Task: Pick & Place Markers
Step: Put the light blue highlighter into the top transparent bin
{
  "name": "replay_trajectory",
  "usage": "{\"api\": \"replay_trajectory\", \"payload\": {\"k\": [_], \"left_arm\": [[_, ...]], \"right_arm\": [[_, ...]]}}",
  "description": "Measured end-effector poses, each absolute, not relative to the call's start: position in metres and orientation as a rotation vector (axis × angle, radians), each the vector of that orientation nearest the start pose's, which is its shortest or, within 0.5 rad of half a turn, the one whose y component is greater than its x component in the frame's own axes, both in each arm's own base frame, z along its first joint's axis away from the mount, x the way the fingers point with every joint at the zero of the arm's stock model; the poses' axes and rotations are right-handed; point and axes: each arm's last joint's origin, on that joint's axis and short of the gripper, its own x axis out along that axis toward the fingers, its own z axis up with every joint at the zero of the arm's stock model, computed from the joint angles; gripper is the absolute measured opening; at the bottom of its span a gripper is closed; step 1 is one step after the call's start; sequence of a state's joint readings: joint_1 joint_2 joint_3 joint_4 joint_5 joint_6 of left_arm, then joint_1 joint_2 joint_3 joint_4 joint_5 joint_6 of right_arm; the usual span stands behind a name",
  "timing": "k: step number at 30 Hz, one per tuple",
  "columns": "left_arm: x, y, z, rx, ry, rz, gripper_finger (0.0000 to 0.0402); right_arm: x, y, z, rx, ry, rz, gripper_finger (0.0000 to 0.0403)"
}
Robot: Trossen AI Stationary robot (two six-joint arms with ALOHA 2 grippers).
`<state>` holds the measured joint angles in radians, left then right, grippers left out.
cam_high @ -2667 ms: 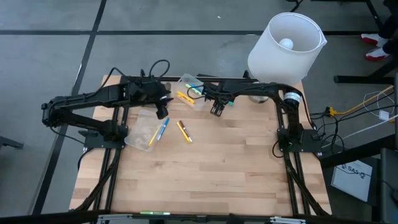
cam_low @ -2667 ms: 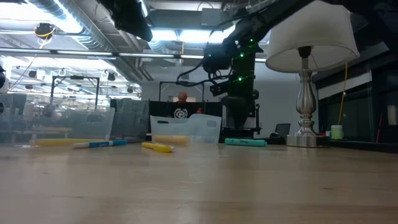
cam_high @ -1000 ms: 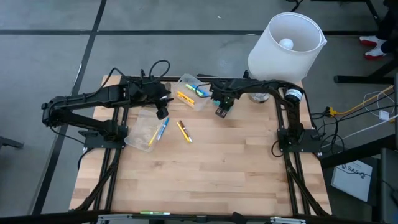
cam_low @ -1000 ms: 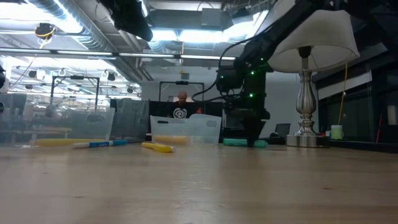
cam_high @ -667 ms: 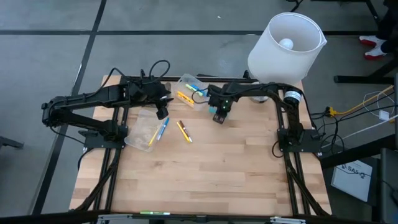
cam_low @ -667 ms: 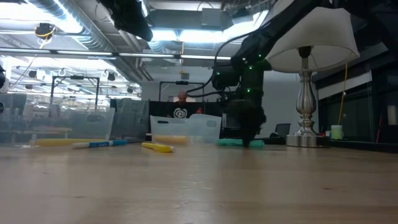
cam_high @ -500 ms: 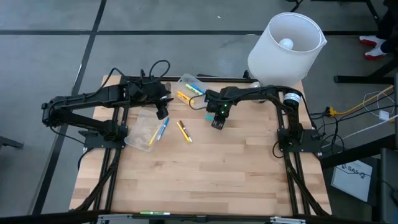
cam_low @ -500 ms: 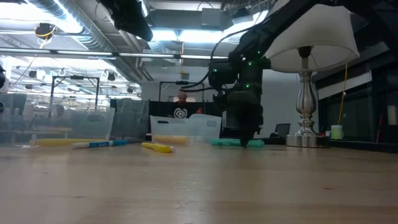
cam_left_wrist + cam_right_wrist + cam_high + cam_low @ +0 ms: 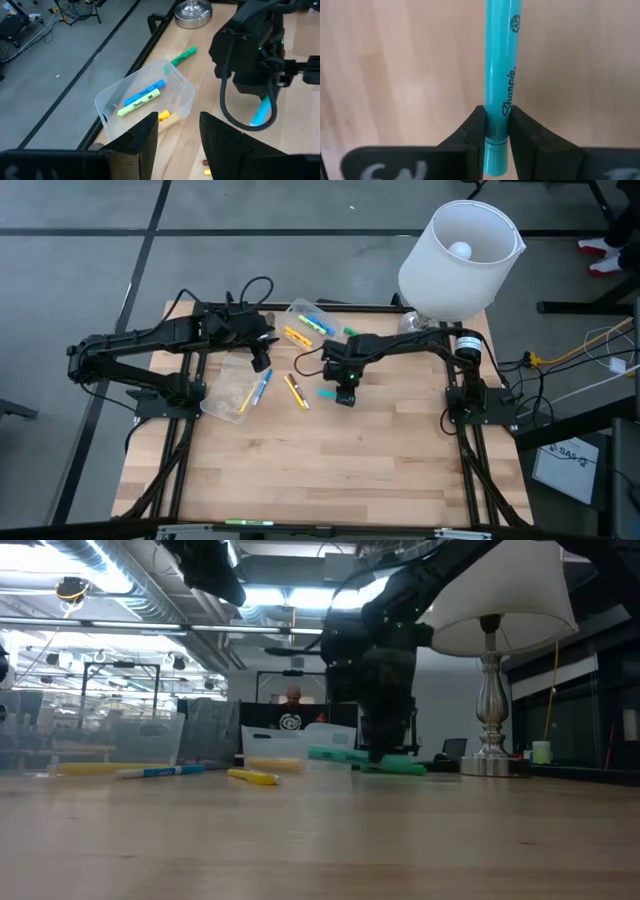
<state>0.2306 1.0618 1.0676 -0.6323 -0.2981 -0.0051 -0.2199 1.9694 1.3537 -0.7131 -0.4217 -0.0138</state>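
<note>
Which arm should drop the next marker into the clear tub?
Right: the right gripper is shut on the teal marker, just beside the clear plastic tub. The left gripper hangs open, empty.

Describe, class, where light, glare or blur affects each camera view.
High view: evenly lit, lamp shade brightest. Low view: ceiling lights glare, near table soft, right claw a dark silhouette. Right wrist view: teal marker sharp, with a pale sheen along it.
</note>
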Motion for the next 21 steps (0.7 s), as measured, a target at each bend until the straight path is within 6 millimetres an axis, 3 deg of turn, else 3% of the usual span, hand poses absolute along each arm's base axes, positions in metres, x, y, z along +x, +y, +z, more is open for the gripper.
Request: {"api": "replay_trajectory", "payload": {"k": [12,16,21], "left_arm": [[0.204,0.056,0.341,-0.001,0.624,0.487,0.0139],[0.19,0.052,0.35,-0.027,0.574,0.491,0.0139],[0.163,0.047,0.368,-0.046,0.457,0.505,0.0139]], "right_arm": [[0.392,-0.071,0.171,0.486,1.057,0.232,0.0062],[0.398,-0.073,0.178,0.515,1.012,0.208,0.0062],[0.411,-0.077,0.201,0.466,0.93,0.171,0.0062]]}}
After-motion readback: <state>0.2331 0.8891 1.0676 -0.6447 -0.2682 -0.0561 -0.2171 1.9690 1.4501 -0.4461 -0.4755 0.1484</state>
